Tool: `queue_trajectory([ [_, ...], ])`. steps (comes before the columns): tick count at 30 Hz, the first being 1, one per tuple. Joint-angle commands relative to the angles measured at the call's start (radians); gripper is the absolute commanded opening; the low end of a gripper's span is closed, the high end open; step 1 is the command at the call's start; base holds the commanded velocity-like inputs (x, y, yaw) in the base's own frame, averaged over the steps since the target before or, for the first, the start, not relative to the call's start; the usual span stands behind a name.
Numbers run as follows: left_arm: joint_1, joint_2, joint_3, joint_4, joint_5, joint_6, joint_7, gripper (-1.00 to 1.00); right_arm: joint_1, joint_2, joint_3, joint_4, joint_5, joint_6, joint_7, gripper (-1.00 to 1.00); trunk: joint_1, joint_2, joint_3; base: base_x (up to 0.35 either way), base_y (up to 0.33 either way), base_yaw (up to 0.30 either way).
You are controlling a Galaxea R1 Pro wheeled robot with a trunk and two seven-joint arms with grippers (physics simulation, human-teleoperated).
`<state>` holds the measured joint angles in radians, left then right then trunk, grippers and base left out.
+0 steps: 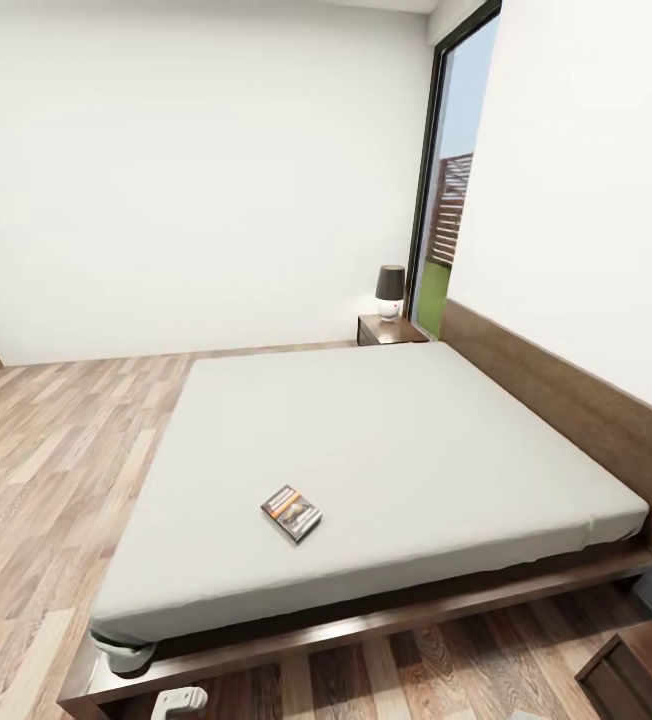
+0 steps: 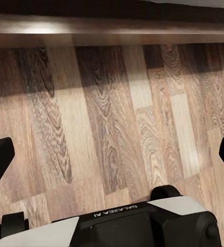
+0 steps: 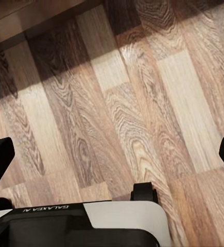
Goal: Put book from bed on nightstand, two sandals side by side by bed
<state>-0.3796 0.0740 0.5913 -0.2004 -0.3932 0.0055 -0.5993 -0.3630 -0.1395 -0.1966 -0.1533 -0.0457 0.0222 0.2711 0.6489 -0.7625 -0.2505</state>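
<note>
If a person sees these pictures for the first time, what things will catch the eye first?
The large bed with its pale grey mattress takes up the middle of the head view. A small dark book lies on the mattress near the bed's near edge. Beyond the bed's far corner, a lamp stands on a nightstand, beside a tall window.

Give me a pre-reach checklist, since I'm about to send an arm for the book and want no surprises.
1. Book lies flat on the bed, unobstructed: ok.
2. Left end effector open, empty, over bare floor: ok.
3. Right end effector open, empty: ok.
4. Far nightstand has free room beside its lamp: cannot tell.
5. Near cabinet corner is the second nightstand: cannot tell.
6. Book within arm's reach from this stance: cannot tell.
</note>
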Motion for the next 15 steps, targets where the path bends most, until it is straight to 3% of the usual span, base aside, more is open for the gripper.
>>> queue_trajectory([
  [1,-0.001,0.0,0.009,-0.001,-0.009,0.001,-0.005,1.0,-0.001,0.0,-0.004,0.0,-0.005,0.002,0.005,1.0,-0.004,0.006,0.002,0.0,0.0,0.0],
  [15,-0.001,0.0,0.009,-0.001,-0.009,0.001,-0.005,1.0,-0.001,0.0,-0.004,0.0,-0.007,0.002,0.005,1.0,-0.057,0.104,0.046,0.0,0.0,0.0],
])
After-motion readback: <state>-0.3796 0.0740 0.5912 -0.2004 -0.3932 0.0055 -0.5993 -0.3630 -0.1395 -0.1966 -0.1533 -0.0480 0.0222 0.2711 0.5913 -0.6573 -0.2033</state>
